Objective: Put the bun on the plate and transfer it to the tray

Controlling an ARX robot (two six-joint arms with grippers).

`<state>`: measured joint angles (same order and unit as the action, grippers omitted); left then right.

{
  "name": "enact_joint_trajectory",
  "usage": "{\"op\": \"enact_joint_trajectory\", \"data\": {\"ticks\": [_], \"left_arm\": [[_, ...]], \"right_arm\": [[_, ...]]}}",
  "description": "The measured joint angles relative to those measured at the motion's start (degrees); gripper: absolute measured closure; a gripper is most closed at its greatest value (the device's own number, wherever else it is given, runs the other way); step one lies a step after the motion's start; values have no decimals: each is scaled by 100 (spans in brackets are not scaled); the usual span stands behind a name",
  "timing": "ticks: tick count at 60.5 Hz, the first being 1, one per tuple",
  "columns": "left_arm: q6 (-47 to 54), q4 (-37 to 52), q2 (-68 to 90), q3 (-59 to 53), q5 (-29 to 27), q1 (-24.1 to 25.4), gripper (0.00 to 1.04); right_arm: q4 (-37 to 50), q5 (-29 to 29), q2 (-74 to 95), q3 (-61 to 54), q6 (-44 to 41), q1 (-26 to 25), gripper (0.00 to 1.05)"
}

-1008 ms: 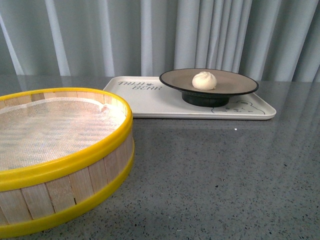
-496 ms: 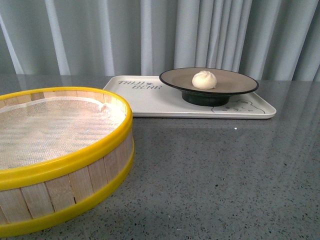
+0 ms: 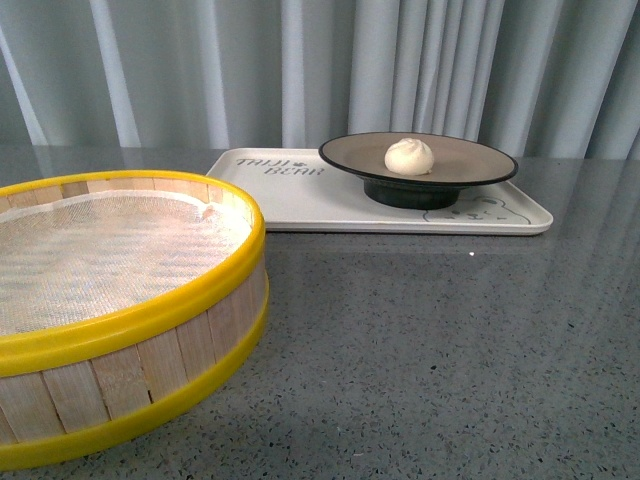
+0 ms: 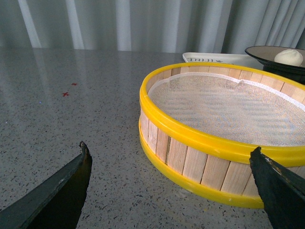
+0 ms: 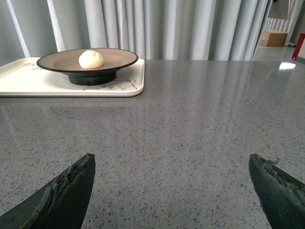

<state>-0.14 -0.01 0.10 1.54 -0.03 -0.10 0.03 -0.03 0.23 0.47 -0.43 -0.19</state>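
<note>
The cream-white bun sits in the middle of the beige, black-rimmed plate. That plate stands on the right half of the white lettered tray at the back of the table. The right wrist view shows the same bun, plate and tray far ahead of my right gripper, which is open over bare tabletop. My left gripper is open too, low beside the steamer basket, holding nothing. Neither arm appears in the front view.
A wide wooden steamer basket with yellow rims and a white mesh liner fills the near left of the table, also in the left wrist view as the steamer basket. Grey curtains hang behind the speckled table.
The front view has tilted very slightly; tray, plate and bun keep their places. No arm enters the front view.
</note>
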Motion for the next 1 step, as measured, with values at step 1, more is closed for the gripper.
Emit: {"op": "enact_joint_trajectory", "data": {"ticks": [1], "left_arm": [[0, 0, 0, 0, 0, 0, 7]], "right_arm": [[0, -2, 0, 0, 2, 0, 9]]}}
